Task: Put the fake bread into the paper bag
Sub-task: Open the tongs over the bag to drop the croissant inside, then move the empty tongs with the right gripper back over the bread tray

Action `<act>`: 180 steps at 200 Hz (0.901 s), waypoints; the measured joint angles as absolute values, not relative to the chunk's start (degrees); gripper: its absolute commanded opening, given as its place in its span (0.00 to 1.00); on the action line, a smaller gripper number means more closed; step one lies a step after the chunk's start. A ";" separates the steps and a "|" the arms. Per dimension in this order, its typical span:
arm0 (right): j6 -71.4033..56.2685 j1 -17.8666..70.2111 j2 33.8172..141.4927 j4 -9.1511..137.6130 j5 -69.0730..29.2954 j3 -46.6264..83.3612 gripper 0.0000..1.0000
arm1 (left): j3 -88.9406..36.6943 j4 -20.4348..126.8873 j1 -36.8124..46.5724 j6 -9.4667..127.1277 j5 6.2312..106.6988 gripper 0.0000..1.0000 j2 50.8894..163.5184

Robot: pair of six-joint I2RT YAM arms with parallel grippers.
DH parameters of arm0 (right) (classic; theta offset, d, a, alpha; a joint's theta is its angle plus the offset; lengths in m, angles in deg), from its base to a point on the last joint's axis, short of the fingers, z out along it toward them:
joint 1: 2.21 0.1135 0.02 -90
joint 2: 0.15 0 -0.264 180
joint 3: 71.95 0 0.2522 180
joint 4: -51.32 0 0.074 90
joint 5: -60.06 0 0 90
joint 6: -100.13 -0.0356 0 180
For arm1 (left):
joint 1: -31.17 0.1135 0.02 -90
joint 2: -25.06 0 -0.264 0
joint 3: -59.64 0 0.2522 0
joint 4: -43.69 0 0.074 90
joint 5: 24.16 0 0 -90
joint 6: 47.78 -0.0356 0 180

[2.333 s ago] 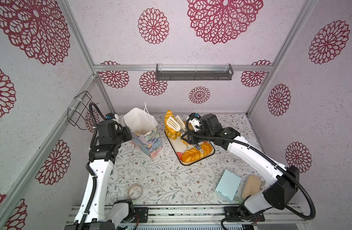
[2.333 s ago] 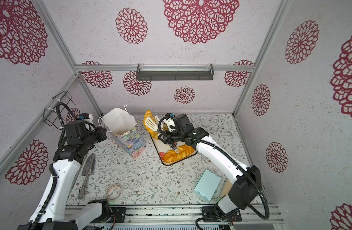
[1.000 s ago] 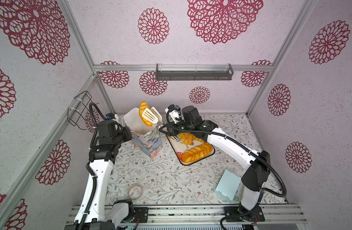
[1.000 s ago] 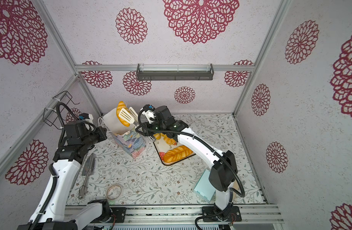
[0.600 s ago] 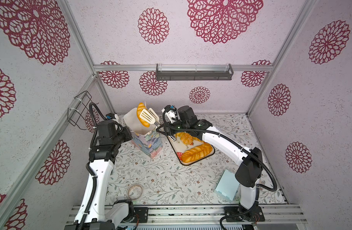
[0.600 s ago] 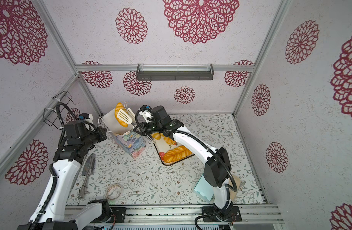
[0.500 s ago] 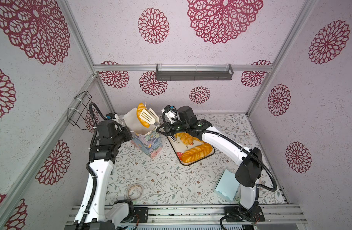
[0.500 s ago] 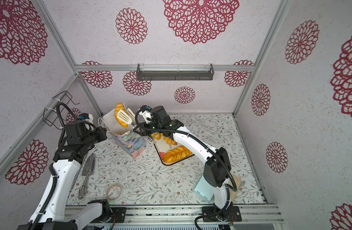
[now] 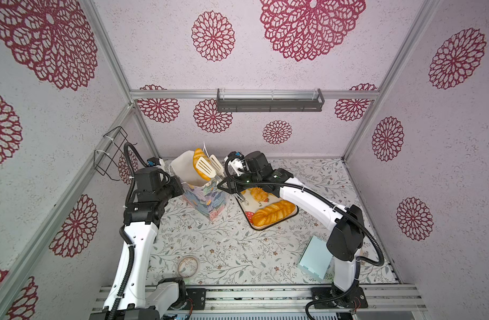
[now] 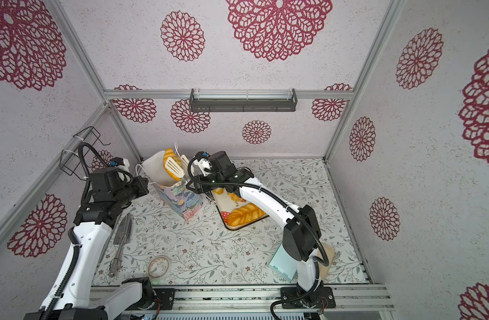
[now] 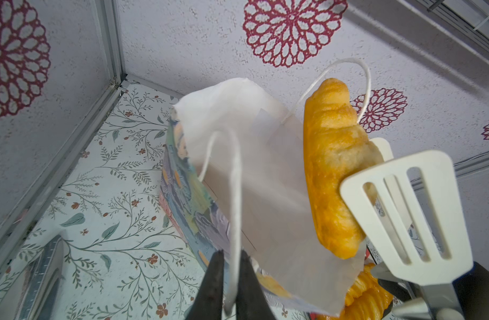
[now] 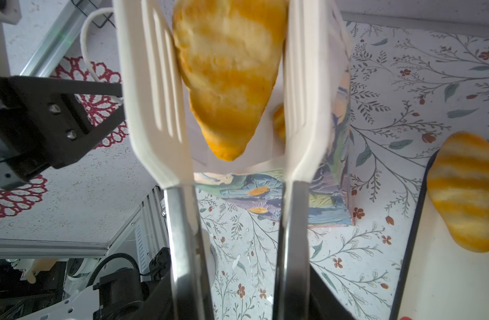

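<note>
The right gripper (image 9: 229, 183) is closed on the metal arms of the tongs (image 9: 204, 168). The white blades stand somewhat apart, with the croissant (image 9: 198, 157) upright between them. In the right wrist view it seems to touch both blades.

About two seconds ago the tongs held this croissant over the far end of the tray (image 9: 253, 205). A second ago it was already above the bag (image 9: 207, 199). It now hangs a little lower, at the right side of the bag's white mouth, with its lower tip by the rim and its upper end well above.

The left gripper (image 11: 232, 285) has not moved. Its jaws are nearly shut, pinching the bag's left string handle (image 11: 235, 194).

The bag stands upright where it did, far left of centre and just left of the tray. On the tray the loaf (image 9: 275, 212) lies along the near right edge, with a roll (image 9: 258, 194) beyond it. Neither has shifted.

The blue box (image 9: 313, 259) lies near right, beside the right arm's base, as before.
</note>
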State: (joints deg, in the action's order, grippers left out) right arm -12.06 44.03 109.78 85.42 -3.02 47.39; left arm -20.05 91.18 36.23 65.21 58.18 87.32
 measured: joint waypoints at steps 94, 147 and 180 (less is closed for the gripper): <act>-11.95 44.09 106.83 85.53 -4.16 45.45 0.55 | -20.05 91.18 36.23 65.21 58.18 0.13 87.32; -11.39 44.09 104.63 86.23 -5.43 45.27 0.54 | -20.05 91.18 36.23 65.23 58.22 0.11 87.32; -9.99 44.09 102.37 87.54 -6.85 45.27 0.54 | -20.05 91.20 36.23 65.21 58.72 0.11 87.32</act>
State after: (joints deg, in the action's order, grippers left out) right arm -9.99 44.09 102.37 87.54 -6.85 45.27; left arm -20.05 91.20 36.23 65.21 58.72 87.32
